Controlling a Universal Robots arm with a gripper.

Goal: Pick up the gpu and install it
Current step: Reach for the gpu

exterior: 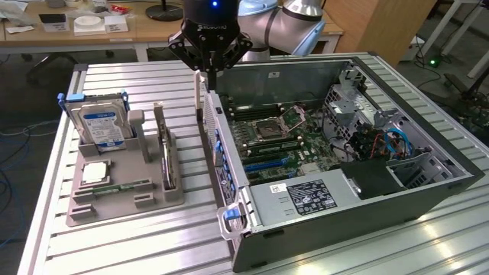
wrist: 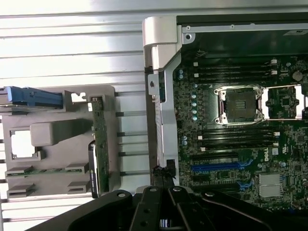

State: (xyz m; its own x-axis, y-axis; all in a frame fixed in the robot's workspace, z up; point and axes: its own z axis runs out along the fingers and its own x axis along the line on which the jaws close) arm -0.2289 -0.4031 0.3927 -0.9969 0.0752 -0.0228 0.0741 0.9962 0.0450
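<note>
gpu (exterior: 165, 154) stands on edge in a slot of the grey holder tray (exterior: 99, 209), beside the hard drive (exterior: 103, 126), untouched | gripper (exterior: 210, 70) hovers well apart from it, over the near wall of the open computer case (exterior: 344, 217) | fingers drawn together, nothing between them | motherboard (exterior: 279, 137) exposed

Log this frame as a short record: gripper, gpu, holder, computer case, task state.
gripper: shut, holding nothing, above the computer case wall that faces the holder
gpu: standing on edge in the gray holder, apart from the gripper
gray holder: on the table beside the case, also carries a hard drive
computer case: open, motherboard exposed
task state: gpu not yet picked up
</note>
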